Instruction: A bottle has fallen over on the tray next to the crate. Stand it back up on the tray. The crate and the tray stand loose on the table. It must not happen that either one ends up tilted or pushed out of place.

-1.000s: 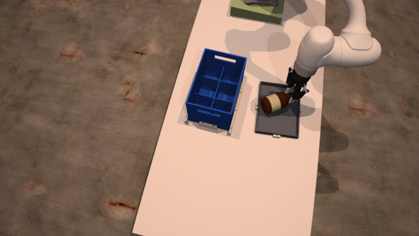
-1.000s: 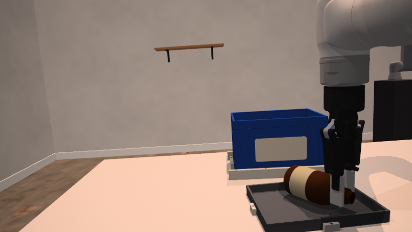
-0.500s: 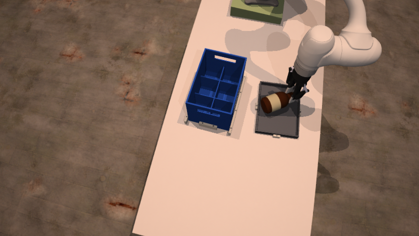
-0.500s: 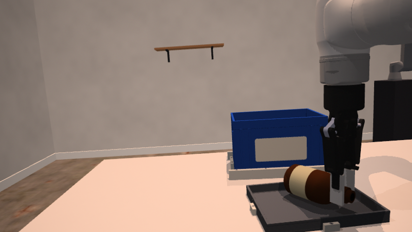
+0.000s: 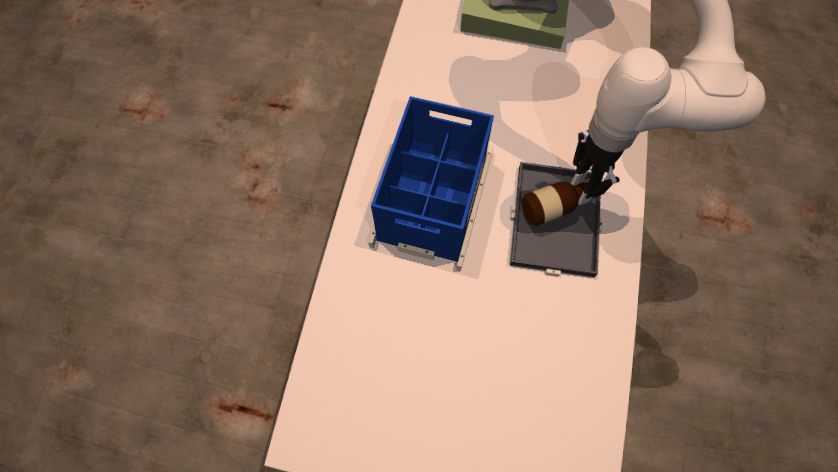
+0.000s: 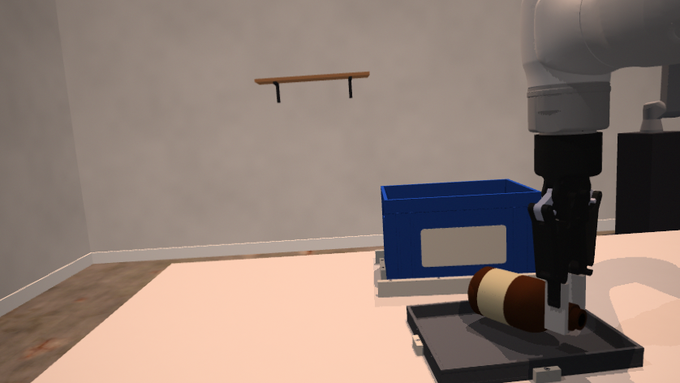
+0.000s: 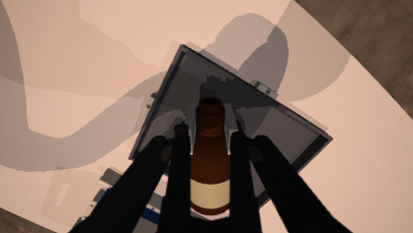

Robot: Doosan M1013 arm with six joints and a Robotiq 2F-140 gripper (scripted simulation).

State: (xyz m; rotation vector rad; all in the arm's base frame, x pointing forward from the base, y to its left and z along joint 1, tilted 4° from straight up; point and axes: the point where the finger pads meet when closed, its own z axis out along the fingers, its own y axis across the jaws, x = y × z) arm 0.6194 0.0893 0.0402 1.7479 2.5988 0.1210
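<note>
A brown bottle with a cream label lies on its side over the dark grey tray, its neck toward the tray's far right corner. My gripper points straight down and is shut on the bottle's neck. In the side view the bottle is about level, all of it raised slightly above the tray, and the fingers clamp the neck close to the tray floor. In the wrist view the bottle sits between the two black fingers, mouth pointing away.
The blue crate with divided compartments stands left of the tray on a pale base. A green box sits at the table's far end. The table's right edge runs close past the tray.
</note>
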